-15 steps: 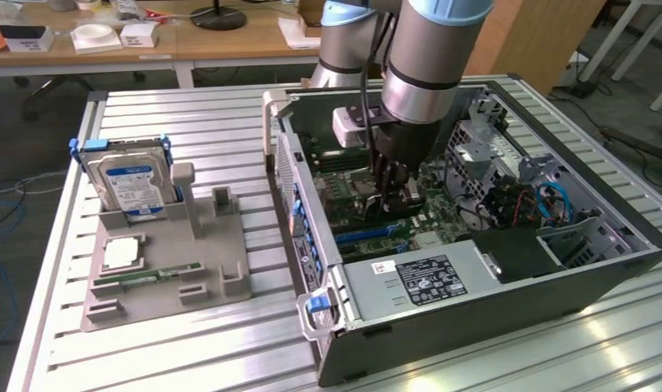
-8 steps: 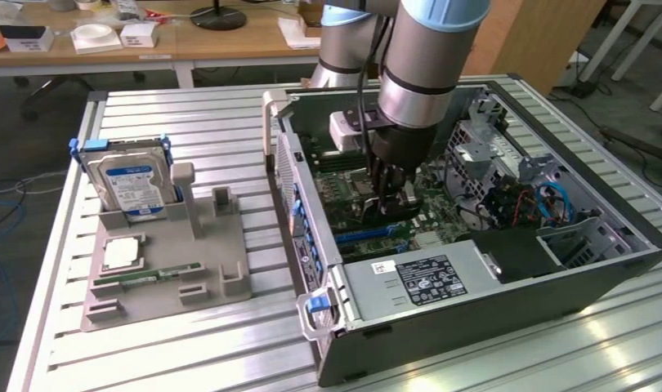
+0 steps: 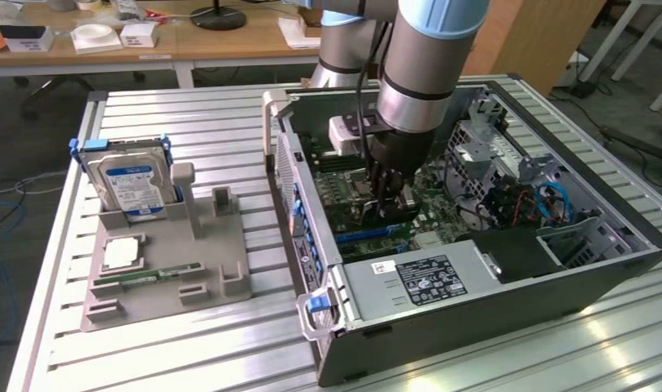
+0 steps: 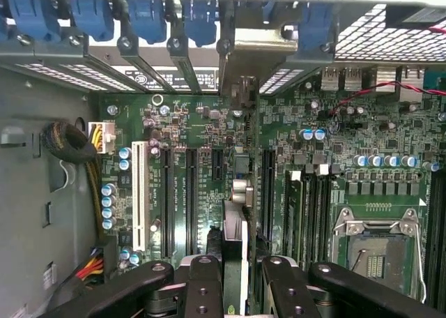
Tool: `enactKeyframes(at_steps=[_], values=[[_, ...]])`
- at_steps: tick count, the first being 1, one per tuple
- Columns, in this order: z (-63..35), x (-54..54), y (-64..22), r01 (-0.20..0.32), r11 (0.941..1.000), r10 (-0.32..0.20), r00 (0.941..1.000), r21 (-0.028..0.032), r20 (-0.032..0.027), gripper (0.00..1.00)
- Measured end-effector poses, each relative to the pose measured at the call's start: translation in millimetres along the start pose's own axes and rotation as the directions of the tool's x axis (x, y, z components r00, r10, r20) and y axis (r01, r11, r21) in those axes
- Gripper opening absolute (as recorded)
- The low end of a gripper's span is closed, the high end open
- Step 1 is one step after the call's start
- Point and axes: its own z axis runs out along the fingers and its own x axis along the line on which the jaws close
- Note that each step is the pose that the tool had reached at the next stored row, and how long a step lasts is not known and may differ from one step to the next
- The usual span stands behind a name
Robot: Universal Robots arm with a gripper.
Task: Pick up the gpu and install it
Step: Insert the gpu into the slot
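inside the case (image 3: 592,269) | end effector (image 4: 235,276) pinching gpu (image 4: 235,227) edge-on above motherboard (image 4: 306,178) slots

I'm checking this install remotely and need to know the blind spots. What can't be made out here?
- Wrist view: the gpu sits edge-on in the hand, so its faces and the slot beneath are hidden by the card itself.
- Wrist view: most of the hand is cut off by the frame edge.
- Exterior view: whether the gpu is seated; the hand and arm block it.
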Motion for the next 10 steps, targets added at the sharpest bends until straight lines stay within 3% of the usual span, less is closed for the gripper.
enactKeyframes(at_steps=[10], values=[[6.4, 0.1, 0.7, 0.000, 1.0000, 0.000, 1.0000, 0.0000, -0.0001, 0.27]])
